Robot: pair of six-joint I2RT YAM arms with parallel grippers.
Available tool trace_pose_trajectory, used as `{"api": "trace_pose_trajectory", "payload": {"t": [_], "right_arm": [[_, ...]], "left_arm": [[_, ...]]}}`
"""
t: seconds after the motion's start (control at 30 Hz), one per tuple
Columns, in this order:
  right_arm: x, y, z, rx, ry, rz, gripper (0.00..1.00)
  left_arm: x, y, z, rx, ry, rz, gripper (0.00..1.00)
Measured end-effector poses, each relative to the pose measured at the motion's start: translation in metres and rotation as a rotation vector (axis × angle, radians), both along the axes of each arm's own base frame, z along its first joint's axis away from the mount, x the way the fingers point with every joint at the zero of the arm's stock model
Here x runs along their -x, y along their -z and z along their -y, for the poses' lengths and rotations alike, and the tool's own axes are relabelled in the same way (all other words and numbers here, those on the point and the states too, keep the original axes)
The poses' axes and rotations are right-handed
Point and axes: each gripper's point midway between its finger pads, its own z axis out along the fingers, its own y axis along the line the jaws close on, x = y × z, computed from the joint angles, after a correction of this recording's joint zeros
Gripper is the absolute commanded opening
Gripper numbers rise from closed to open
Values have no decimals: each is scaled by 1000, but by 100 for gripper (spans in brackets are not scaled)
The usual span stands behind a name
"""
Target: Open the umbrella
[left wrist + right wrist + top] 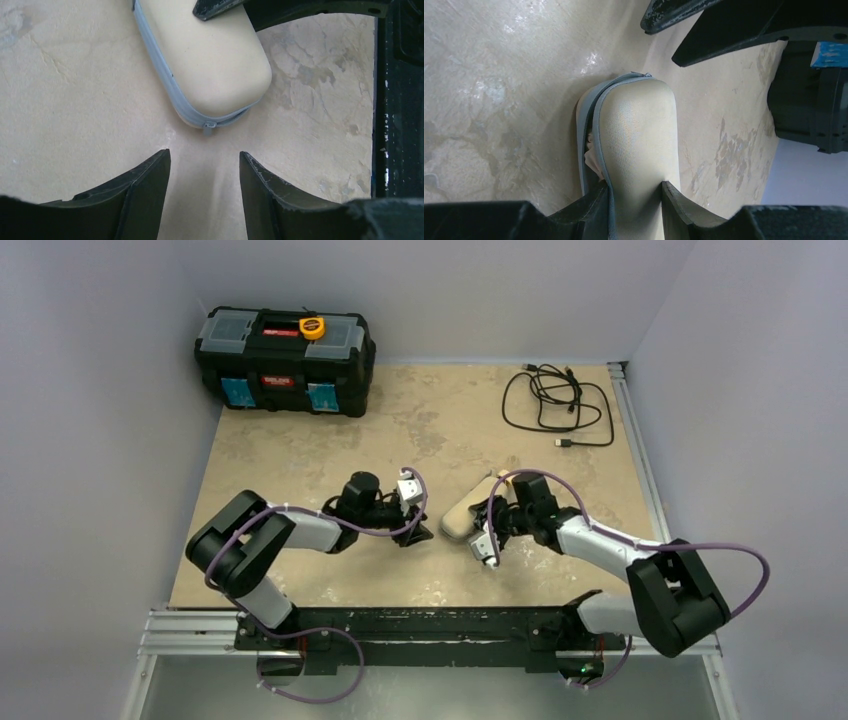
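Note:
A beige oblong zip case (463, 519) with a grey zipper lies on the table between the two arms. My right gripper (636, 192) is shut on the middle of the case (636, 130), its fingers pressing both sides. The zipper is partly undone along the left side, and a bit of pale fabric (591, 162) shows in the gap. The umbrella itself is hidden. My left gripper (205, 157) stands open and holds nothing, just short of one end of the case. The grey zipper pull (207, 131) hangs right ahead of its fingertips, apart from them.
A black toolbox (285, 360) with a yellow tape measure (312, 327) on top stands at the back left. A coiled black cable (555, 405) lies at the back right. The black mounting rail (420, 625) runs along the near edge.

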Motion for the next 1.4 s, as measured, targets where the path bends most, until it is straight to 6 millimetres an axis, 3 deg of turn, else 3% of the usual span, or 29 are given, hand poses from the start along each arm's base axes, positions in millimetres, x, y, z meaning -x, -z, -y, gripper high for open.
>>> {"api": "trace_pose_trajectory", "payload": {"t": [0.37, 0.53, 0.7, 0.93, 1.2, 1.4], "right_arm": [[13, 1, 6, 1, -40, 10, 11], [13, 1, 6, 1, -40, 9, 11], [13, 1, 6, 1, -40, 8, 11], [15, 2, 7, 8, -44, 5, 8], [15, 2, 8, 20, -56, 5, 2], [16, 3, 10, 26, -81, 20, 0]], "left_arm": [[1, 19, 23, -5, 58, 82, 45], [3, 16, 33, 13, 80, 94, 42], [8, 15, 38, 22, 88, 80, 28], [7, 23, 37, 8, 45, 16, 0], [8, 23, 33, -10, 10, -22, 0], [-7, 18, 26, -22, -52, -15, 0]]}}
